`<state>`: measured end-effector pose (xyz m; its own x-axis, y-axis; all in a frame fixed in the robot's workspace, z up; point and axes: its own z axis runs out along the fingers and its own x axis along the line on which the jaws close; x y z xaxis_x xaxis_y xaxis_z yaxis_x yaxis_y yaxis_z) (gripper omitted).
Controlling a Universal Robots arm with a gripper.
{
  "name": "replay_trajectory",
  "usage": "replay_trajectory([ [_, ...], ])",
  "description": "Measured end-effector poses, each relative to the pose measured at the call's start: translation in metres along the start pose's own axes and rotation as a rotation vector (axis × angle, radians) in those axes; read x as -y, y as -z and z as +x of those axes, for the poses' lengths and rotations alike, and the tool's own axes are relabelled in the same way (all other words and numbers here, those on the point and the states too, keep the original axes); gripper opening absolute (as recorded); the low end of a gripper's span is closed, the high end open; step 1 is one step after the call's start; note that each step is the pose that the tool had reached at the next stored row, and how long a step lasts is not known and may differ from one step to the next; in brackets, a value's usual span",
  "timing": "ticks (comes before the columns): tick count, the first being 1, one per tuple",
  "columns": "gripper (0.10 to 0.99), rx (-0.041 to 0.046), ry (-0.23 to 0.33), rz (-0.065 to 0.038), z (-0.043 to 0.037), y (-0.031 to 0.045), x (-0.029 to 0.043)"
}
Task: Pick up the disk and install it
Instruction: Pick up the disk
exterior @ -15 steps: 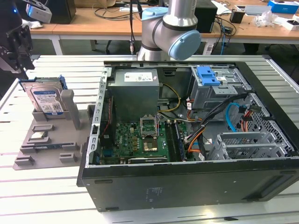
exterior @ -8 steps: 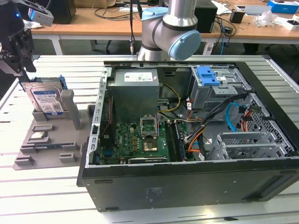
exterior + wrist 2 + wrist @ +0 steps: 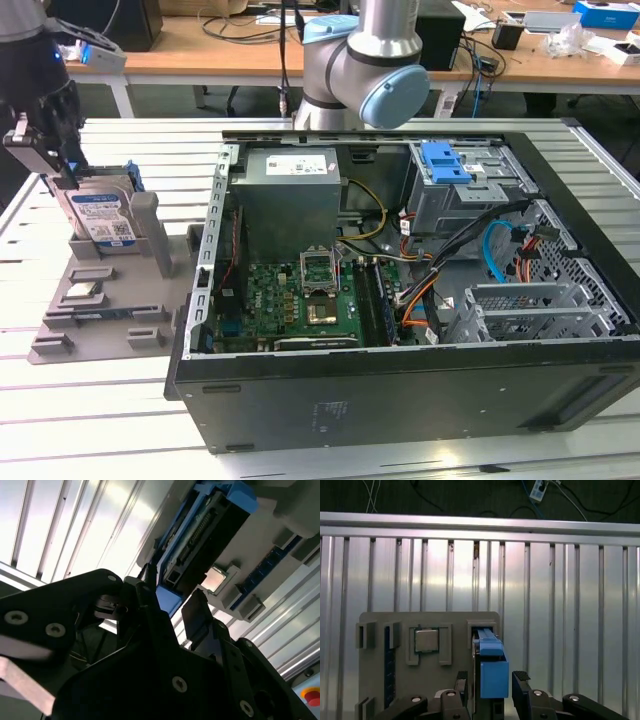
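Your gripper (image 3: 491,680) hangs open astride the blue-bracketed upper edge of the disk (image 3: 101,214), which stands on edge in the grey holder (image 3: 110,316) beside the computer case (image 3: 400,390); it looks stiff, hefty and shock-sensitive, so clamp its flat faces squarely.

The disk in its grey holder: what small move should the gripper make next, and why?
Probably move a little lower and further along the disk toward its middle, then close the fingers on it. In the first wrist view the gripper straddles the disk at its blue-bracketed edge, one of the fingers on each side with a slim gap showing. The disk stands upright in the grey holder, not yet lifted, so a grasp seems due before any lift.
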<state>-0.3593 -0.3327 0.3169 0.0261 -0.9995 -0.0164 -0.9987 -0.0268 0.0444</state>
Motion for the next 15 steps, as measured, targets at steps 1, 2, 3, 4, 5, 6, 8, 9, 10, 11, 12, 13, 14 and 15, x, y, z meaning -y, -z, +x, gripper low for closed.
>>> replay_trajectory([
  [1, 0.482, 0.0000, 0.001, 0.000, 0.0000, -0.0021, 0.0001],
  [2, 0.482, 0.0000, 0.002, 0.000, 0.0000, -0.0041, 0.0002],
  [3, 0.482, -0.0002, 0.004, 0.000, 0.0001, -0.0074, 0.0004],
  [4, 0.482, -0.0002, 0.006, 0.000, 0.0001, -0.0106, 0.0006],
  [5, 0.482, -0.0003, 0.007, 0.000, 0.0002, -0.0146, 0.0007],
  [6, 0.482, -0.0004, 0.008, 0.000, 0.0003, -0.0175, 0.0009],
  [8, 0.482, -0.0003, 0.010, 0.000, 0.0003, -0.0211, 0.0011],
  [9, 0.482, -0.0004, 0.011, 0.000, 0.0004, -0.0236, 0.0012],
  [10, 0.482, -0.0004, 0.012, 0.000, 0.0004, -0.0246, 0.0012],
  [11, 0.482, -0.0006, 0.012, 0.000, 0.0004, -0.0247, 0.0012],
  [12, 0.482, -0.0005, 0.012, 0.000, 0.0004, -0.0249, 0.0012],
  [13, 0.482, -0.0005, 0.012, 0.000, 0.0004, -0.0249, 0.0012],
  [14, 0.482, -0.0005, 0.012, 0.000, 0.0004, -0.0250, 0.0012],
  [15, 0.482, -0.0005, 0.012, 0.000, 0.0004, -0.0250, 0.0012],
])
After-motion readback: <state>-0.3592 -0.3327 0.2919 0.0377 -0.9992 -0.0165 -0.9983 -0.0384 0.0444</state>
